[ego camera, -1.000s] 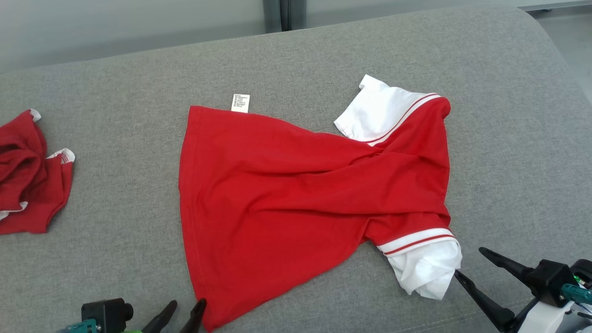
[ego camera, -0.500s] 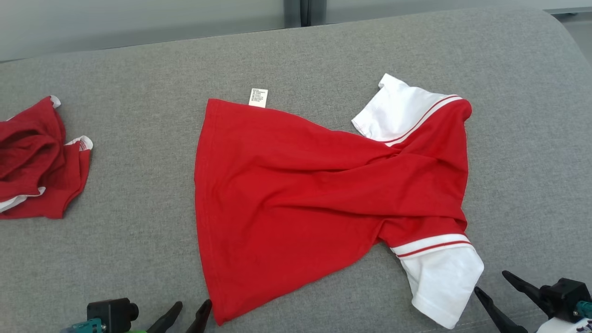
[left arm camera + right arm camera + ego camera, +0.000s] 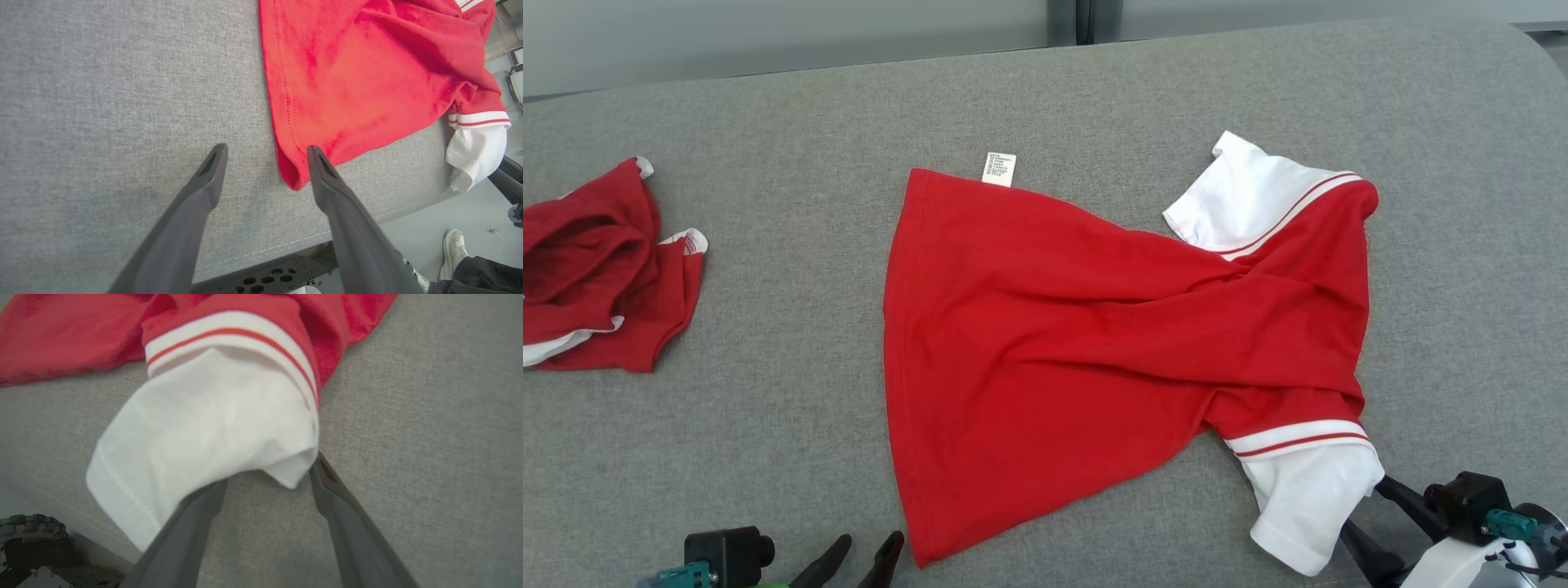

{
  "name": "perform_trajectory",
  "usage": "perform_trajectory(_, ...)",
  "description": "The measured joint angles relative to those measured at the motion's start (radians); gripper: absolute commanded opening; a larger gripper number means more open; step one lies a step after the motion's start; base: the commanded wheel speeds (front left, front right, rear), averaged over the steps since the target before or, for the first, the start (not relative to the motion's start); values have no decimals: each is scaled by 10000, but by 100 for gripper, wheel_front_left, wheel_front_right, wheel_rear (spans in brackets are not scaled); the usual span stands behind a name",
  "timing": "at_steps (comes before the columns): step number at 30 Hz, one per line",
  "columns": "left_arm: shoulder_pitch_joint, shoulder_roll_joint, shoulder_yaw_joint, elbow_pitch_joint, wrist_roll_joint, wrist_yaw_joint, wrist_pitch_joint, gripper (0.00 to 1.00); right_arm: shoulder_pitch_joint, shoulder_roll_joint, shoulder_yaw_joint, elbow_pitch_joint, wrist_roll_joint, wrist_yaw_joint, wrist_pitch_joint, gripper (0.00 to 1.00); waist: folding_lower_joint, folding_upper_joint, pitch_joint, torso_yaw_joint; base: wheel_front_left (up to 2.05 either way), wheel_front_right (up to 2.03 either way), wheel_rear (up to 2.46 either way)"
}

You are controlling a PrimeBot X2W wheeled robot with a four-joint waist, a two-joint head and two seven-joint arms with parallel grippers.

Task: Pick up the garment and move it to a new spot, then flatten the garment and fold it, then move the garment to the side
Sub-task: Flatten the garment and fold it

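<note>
Garment [image 3: 1094, 327]: red shirt with white sleeves and red-striped bands. It lies on the grey cushion [image 3: 768, 425], roughly centred, hem toward the robot's left and shoulders toward its right. The body is twisted, with long creases running across it. Care label [image 3: 999, 169] pokes out at the hem's far corner. Far sleeve [image 3: 1241, 200] lies flat; near sleeve [image 3: 1311, 506] reaches the cushion's front edge.

Left gripper [image 3: 265, 155]: fingers spread and empty, low over the cushion at the hem's near corner (one finger overlaps the red corner in the wrist view; contact cannot be judged).

Right gripper [image 3: 269, 473]: fingers spread, tips at the near sleeve's cuff. White cloth drapes across the gap and hides one tip. Not pinched, as far as the soft focus allows.

Second red garment [image 3: 596, 269]: crumpled heap, well apart at the cushion's left end.

Shoe [image 3: 453, 249] of a person, on the floor beyond the front edge, in the left wrist view.
</note>
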Motion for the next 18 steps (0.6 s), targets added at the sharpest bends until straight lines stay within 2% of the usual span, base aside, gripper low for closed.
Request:
perform_trajectory(1,-6,-8,-8,0,0,2,-2,100,-59,48,48,65,0,84,0,9,0,0,2,21,0,0,0)
perform_trajectory(2,-6,-8,-2,0,0,2,-2,100,-131,75,79,98,-2,153,0,0,0,0,2,32,0,0,0)
perform_trajectory(5,-12,-6,23,8,0,4,-2,100,-427,-63,104,102,-38,326,2,0,0,0,-14,45,0,0,0)
perform_trajectory(7,-14,-8,59,33,0,12,-6,100,-646,-380,81,63,-153,424,40,0,0,0,-41,42,0,0,0)
perform_trajectory(12,-13,-25,150,100,0,13,-19,100,-1335,-1519,-88,-449,-523,652,539,0,0,0,-166,-53,0,0,0)
perform_trajectory(16,-13,-50,127,130,0,13,-44,100,-2058,-2389,-389,-1120,-656,690,1014,0,0,0,-281,-171,0,0,0)
perform_trajectory(18,-13,-52,73,130,0,13,-44,100,-2288,-2930,-454,-1505,-629,773,1657,0,0,0,-366,-233,0,0,0)
